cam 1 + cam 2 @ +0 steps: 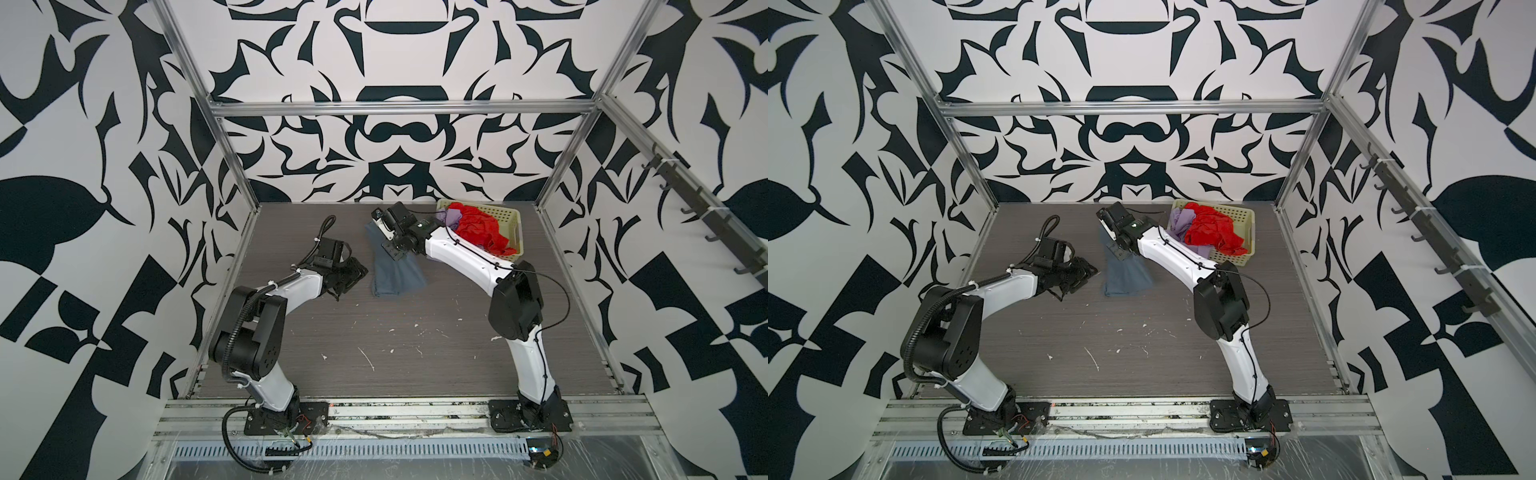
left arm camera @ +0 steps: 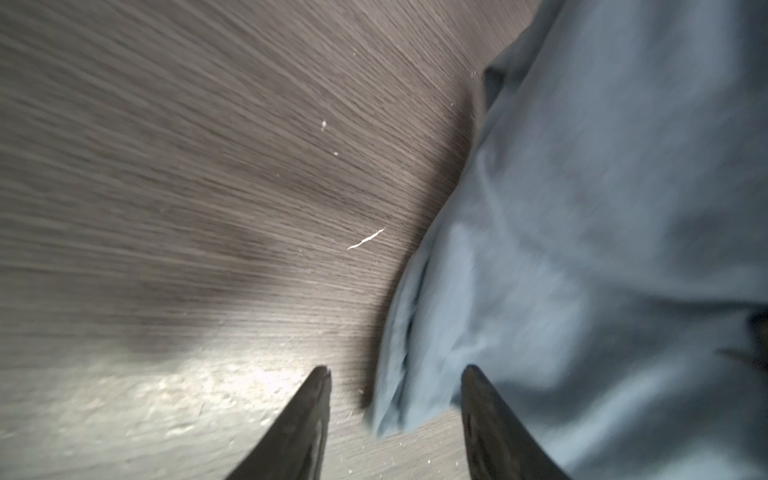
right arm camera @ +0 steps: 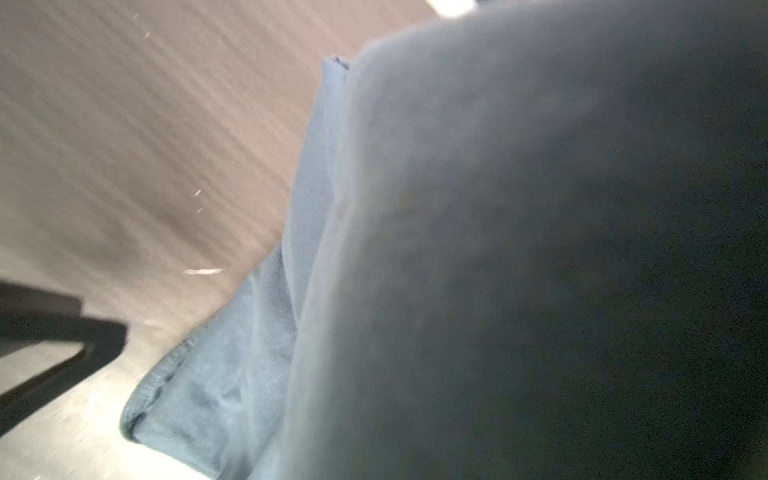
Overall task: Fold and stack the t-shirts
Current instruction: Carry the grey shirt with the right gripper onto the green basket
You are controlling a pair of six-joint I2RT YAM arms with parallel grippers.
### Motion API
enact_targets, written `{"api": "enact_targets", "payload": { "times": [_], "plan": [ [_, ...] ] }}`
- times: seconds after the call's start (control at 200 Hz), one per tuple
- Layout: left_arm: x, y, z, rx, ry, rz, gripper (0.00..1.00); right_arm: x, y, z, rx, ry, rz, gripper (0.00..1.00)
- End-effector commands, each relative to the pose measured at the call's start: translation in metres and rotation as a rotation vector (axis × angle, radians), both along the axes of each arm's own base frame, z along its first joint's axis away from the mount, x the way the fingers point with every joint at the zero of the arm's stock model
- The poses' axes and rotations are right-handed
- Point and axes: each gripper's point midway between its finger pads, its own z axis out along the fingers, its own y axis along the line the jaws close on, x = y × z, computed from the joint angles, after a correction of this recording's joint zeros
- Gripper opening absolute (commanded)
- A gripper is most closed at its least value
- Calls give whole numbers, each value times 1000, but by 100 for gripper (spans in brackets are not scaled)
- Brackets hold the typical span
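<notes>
so the blue-grey shirt (image 1: 397, 278) lies as a long strip mid-way across the table (image 1: 415, 353), running back to front. right pincer (image 1: 390, 247) is clamped tight at its far end, on the cloth I reckon, since fabric fills that wrist view. left pincer (image 2: 395, 370) has its jaws halfway apart, holding nothing, just left of the strip's near end, so it's the nearer arm there. red shirt (image 1: 478, 235) and lilac shirt (image 1: 454, 217) sit crumpled in the basket (image 1: 510, 216), back right

Robotics lab cell: aluminium frame (image 1: 399, 109), patterned backdrop walls (image 1: 83, 208), arms (image 1: 272, 384) bolted to a rail (image 1: 415, 415).
</notes>
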Motion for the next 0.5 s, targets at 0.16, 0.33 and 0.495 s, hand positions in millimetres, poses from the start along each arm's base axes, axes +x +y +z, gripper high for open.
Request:
{"api": "enact_targets", "payload": {
  "times": [0.16, 0.33, 0.495],
  "plan": [
    [-8, 6, 7, 10, -14, 22, 54, 33, -1, 87, 25, -223, -12, 0],
    [-13, 9, 4, 7, -12, 36, 54, 57, -26, 123, 67, -290, -82, 0],
    [-15, 9, 5, 0, -14, 37, 54, 87, -76, 148, 168, -305, -202, 0]
  ]
}}
